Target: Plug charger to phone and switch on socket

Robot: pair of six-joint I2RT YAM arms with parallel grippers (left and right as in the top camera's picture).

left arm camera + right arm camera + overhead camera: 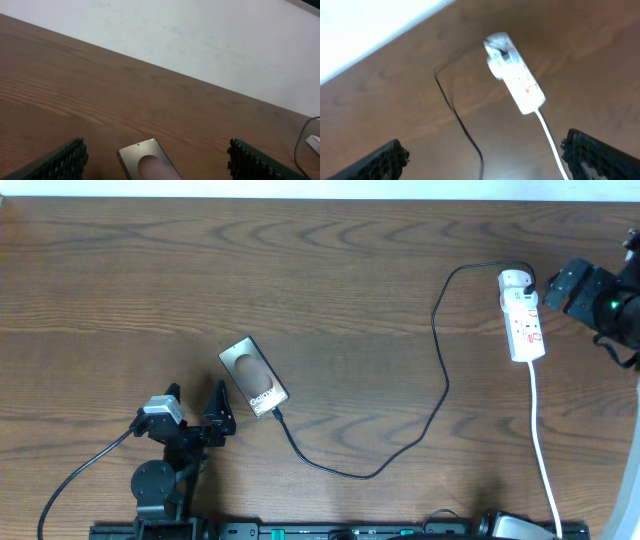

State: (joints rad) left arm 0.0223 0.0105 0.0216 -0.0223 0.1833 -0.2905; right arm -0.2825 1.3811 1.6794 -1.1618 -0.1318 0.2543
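Your next move turns on the socket point(524, 320), and your right end effector point(555, 288) is the one for it. It hovers just beside the strip's far end, toward the right edge of the tabletop point(330, 250), with its fingers spread wide and holding nothing. The socket lies to that end effector's left, apart from it. Its long axis runs from the far edge toward the near edge at a slight slant, and its white cord point(545, 460) leaves the near end for the near edge. In the right wrist view the strip sits ahead, between the two open fingers. You cannot tell from here which red mark is the switch.

The phone point(253, 376) lies left of centre, slanted. The charger point(440, 380) looks done: its black plug point(516, 280) sits in the socket's far end, and its connector tip point(277, 413) meets the phone's near end, though whether it is fully seated is unclear. Your left end effector point(196, 402) sits just beside the phone on its near-left side, also spread and empty, well apart from the socket.
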